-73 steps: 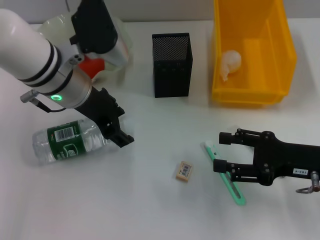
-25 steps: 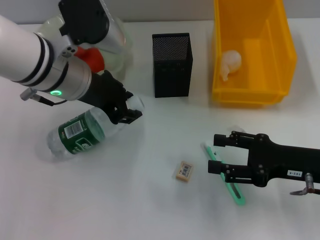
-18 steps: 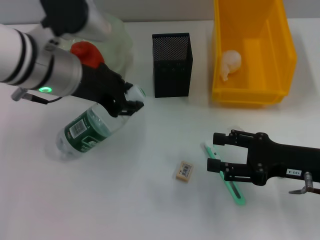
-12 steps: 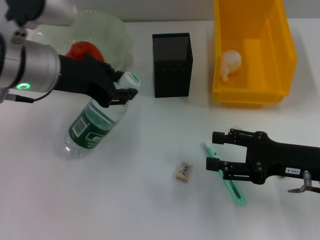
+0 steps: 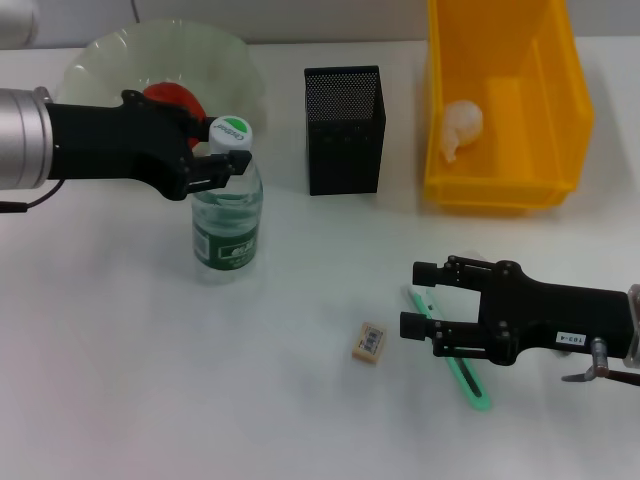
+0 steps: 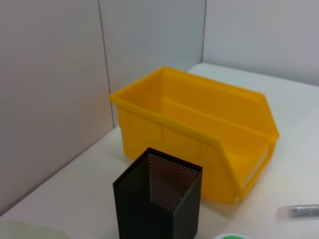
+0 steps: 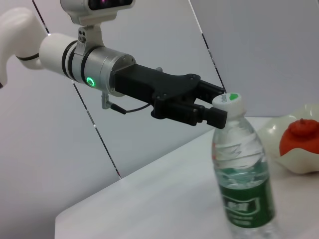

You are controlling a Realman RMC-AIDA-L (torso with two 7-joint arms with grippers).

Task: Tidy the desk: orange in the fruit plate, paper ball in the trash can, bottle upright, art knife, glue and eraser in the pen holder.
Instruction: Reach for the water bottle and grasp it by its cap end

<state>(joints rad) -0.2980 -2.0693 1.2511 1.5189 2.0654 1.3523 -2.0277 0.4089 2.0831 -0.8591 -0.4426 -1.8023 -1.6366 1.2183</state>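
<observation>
The bottle (image 5: 228, 205) stands upright on the table with its white-green cap up. My left gripper (image 5: 222, 158) is shut on its neck, just under the cap, as the right wrist view also shows on the bottle (image 7: 245, 174). Behind the left arm, the orange (image 5: 172, 98) lies in the fruit plate (image 5: 150, 45). The paper ball (image 5: 460, 125) rests inside the trash can (image 5: 505, 190). Right of the tan eraser (image 5: 368, 341), my right gripper (image 5: 418, 298) hangs open over the green art knife (image 5: 470, 378). The pen holder (image 5: 343, 130) stands at the back centre. The glue is out of view.
The left wrist view shows the pen holder (image 6: 159, 199) in front of the trash can (image 6: 199, 129), and a thin grey stick (image 6: 299, 211) on the table that I cannot identify. Bare white table lies between the bottle and the eraser.
The left gripper has swung the bottle from lying on its side to standing upright, holding it by the neck. The right gripper has crept a little left over the art knife.
</observation>
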